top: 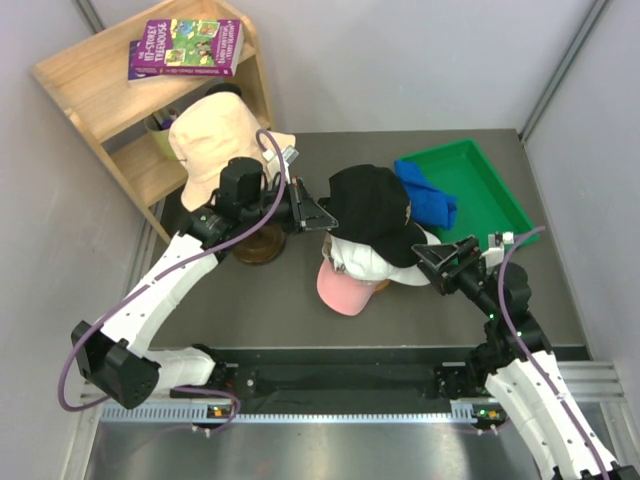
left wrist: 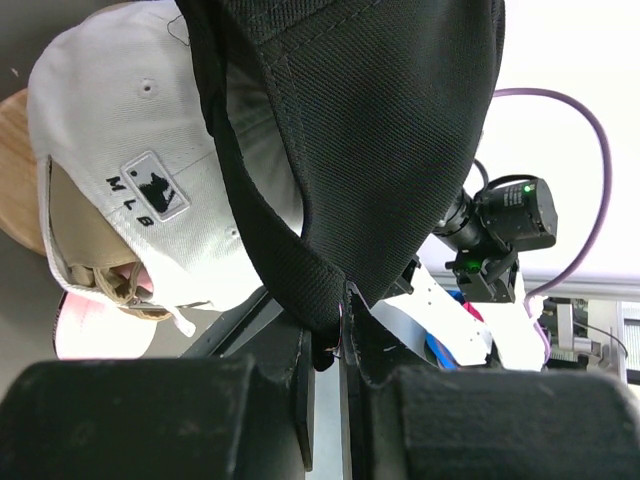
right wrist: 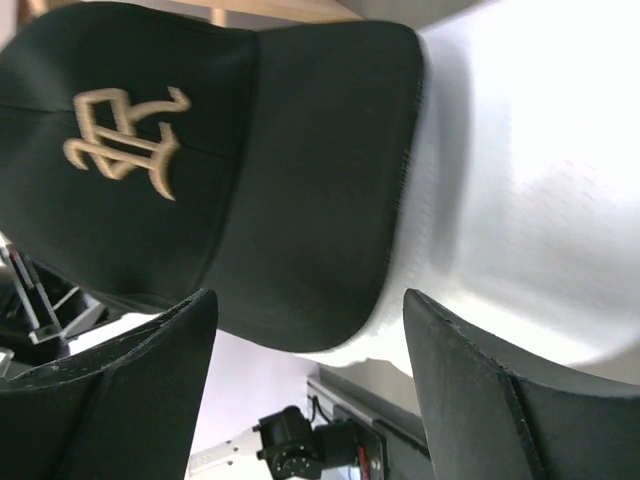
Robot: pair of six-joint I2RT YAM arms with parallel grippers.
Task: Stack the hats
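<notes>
A black cap (top: pixel 375 213) with a gold logo lies on top of a white cap (top: pixel 362 263), which sits over a pink cap (top: pixel 343 289) at mid table. My left gripper (top: pixel 322 214) is shut on the black cap's back rim (left wrist: pixel 330 290); the white cap with its MLB tag (left wrist: pixel 150 190) shows beneath. My right gripper (top: pixel 442 262) is open, its fingers (right wrist: pixel 140 380) on either side of the black peak (right wrist: pixel 300 200) and the white peak (right wrist: pixel 520 200). A royal blue cap (top: pixel 430 195) lies in the green tray. A pale peach hat (top: pixel 215 140) sits by the shelf.
A green tray (top: pixel 480 180) stands at the back right. A wooden shelf (top: pixel 120 100) with a purple book (top: pixel 188 48) stands at the back left. A round wooden stand (top: pixel 258 245) sits under my left arm.
</notes>
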